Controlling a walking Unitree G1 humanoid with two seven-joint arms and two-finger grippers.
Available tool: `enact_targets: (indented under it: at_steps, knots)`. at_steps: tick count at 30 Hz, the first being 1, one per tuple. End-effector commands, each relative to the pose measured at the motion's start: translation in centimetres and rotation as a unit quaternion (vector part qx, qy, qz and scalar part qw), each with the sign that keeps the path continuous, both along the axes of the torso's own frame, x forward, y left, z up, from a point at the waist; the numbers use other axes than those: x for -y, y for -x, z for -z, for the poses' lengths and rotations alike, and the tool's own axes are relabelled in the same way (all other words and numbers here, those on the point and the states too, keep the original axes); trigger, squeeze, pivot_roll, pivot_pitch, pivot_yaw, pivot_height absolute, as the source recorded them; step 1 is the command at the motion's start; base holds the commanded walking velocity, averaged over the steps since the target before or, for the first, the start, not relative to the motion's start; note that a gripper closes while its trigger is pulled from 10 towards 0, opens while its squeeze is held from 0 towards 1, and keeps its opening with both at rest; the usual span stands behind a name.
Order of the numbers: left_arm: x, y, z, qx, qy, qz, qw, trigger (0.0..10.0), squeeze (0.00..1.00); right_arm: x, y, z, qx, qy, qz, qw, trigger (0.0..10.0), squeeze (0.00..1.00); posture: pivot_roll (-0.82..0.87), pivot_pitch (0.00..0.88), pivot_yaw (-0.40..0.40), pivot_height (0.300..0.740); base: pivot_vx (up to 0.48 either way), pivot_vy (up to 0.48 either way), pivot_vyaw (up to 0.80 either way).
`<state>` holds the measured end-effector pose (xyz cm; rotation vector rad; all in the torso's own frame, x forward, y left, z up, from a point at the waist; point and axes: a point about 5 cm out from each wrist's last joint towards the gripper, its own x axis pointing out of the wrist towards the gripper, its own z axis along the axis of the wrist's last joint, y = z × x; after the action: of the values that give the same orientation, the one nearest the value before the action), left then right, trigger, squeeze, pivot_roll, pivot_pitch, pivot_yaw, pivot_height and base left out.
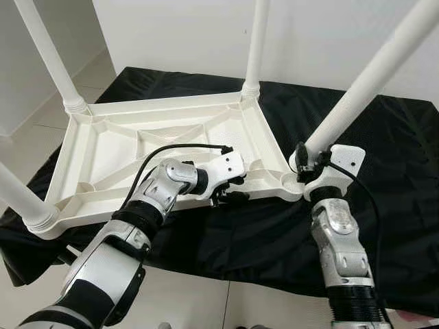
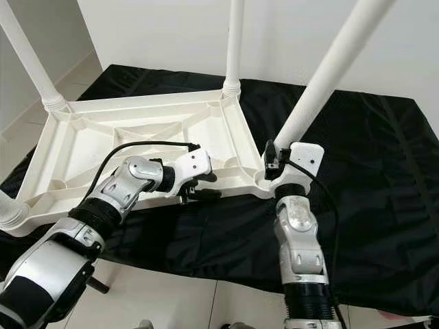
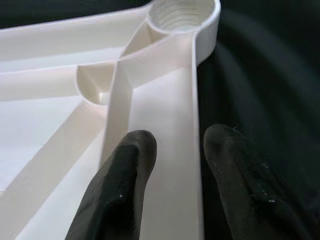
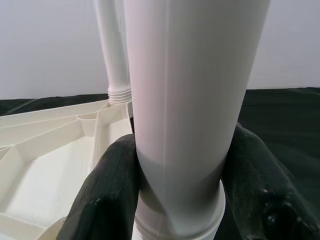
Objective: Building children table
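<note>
Three legs [image 1: 374, 72] socketed in tabletop [image 1: 103, 147] (upturned)

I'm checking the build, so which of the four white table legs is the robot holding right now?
The near-right leg, at the tabletop's corner nearest the right arm: the right gripper is clamped on its base. The other three stand untouched.

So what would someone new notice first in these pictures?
The white tabletop lying upside down on a black cloth, legs pointing up. The right pincer grips the near right leg at its base, and the left pincer straddles the tabletop's near rim.
</note>
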<state>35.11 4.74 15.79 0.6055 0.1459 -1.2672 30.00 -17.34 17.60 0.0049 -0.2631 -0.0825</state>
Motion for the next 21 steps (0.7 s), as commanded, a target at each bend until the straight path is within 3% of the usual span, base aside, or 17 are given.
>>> enact_targets:
  at_steps: [1,2,6,13,21]
  knots:
    - [-0.1,-0.4,-1.2,0.006,0.020,-0.008,1.000,10.0,0.00,0.1,-0.5,-0.3,0.004,-0.005,-0.021,1.000,10.0,0.00,-0.06,0.019,-0.021,0.740,0.000,0.000,0.00]
    - [-0.1,-0.4,-1.2,0.006,0.020,-0.008,1.000,10.0,0.00,0.1,-0.5,-0.3,0.004,-0.005,-0.021,1.000,10.0,0.00,-0.06,0.019,-0.021,0.740,0.000,0.000,0.00]
    - [-0.1,-0.6,-5.1,0.011,0.097,0.005,0.995,10.0,0.00,0.8,-1.9,-0.7,-0.014,0.020,-0.077,0.997,10.0,0.00,-0.05,0.009,-0.028,0.740,0.000,0.000,0.00]
    - [-0.1,-0.8,-8.0,0.036,0.142,0.007,0.989,10.0,0.00,0.5,-3.2,-1.7,-0.014,0.067,-0.147,0.987,10.0,0.00,-0.04,0.000,-0.033,0.740,0.000,0.000,0.00]
    - [0.6,-0.8,-9.3,0.053,0.169,-0.003,0.984,10.0,0.00,-0.4,-3.8,-1.8,-0.027,0.078,-0.244,0.966,10.0,0.00,-0.03,0.000,-0.040,0.740,0.000,0.000,0.00]
